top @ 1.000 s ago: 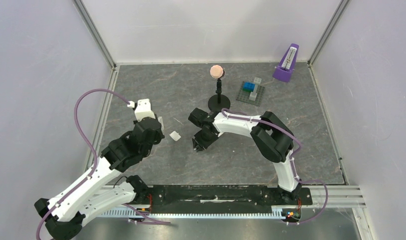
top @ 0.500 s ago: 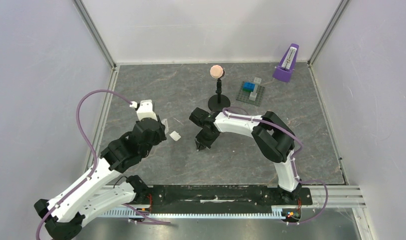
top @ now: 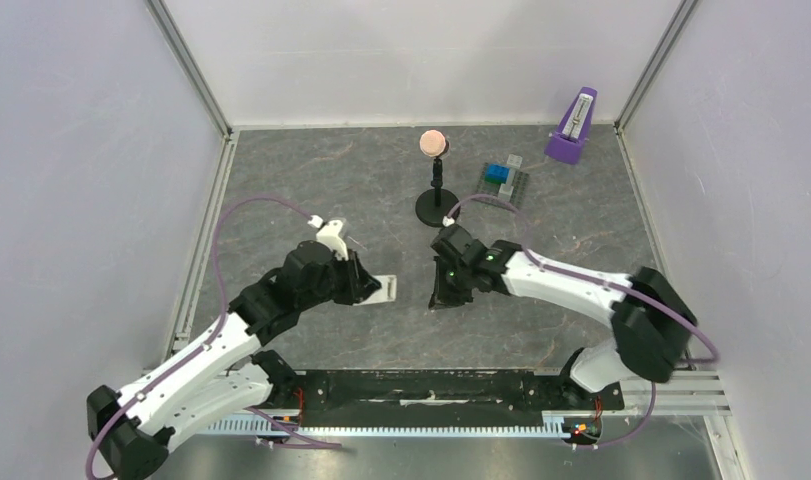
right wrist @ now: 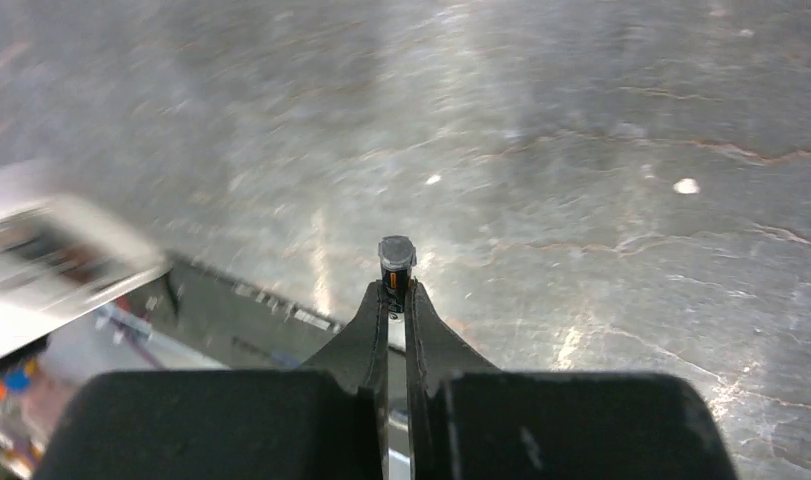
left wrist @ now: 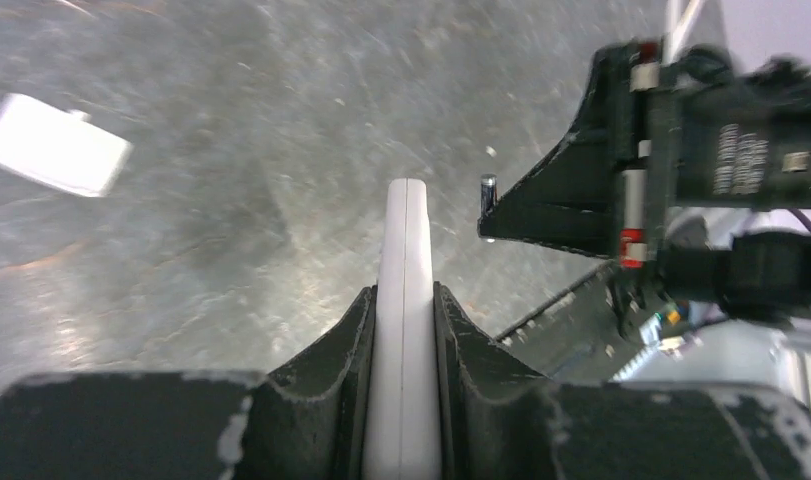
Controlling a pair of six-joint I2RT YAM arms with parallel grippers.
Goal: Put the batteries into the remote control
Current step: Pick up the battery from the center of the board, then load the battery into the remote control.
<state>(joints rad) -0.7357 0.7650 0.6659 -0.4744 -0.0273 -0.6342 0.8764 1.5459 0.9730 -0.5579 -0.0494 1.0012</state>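
My left gripper (top: pixel 366 290) is shut on the white remote control (top: pixel 380 289) and holds it above the table, pointing right. In the left wrist view the remote (left wrist: pixel 405 250) stands edge-on between the jaws of that gripper (left wrist: pixel 405 292). My right gripper (top: pixel 440 297) faces it a short gap away and is shut on a battery (right wrist: pixel 396 258), a small dark cylinder with a metallic end sticking out past its fingertips (right wrist: pixel 393 290). That battery also shows in the left wrist view (left wrist: pixel 488 196). The remote is a blur at the left of the right wrist view (right wrist: pixel 66 262). I cannot make out the second battery.
A small white flat piece (left wrist: pixel 56 145) lies on the table left of the remote. At the back stand a black stand with a pink ball (top: pixel 434 143), a grey plate with blue blocks (top: pixel 501 186) and a purple metronome (top: pixel 573 128). A black rail (top: pixel 431 388) runs along the front.
My left arm swung right and forward, carrying the remote toward the table's middle. My right arm stretched out and its gripper shifted right and nearer, facing the remote.
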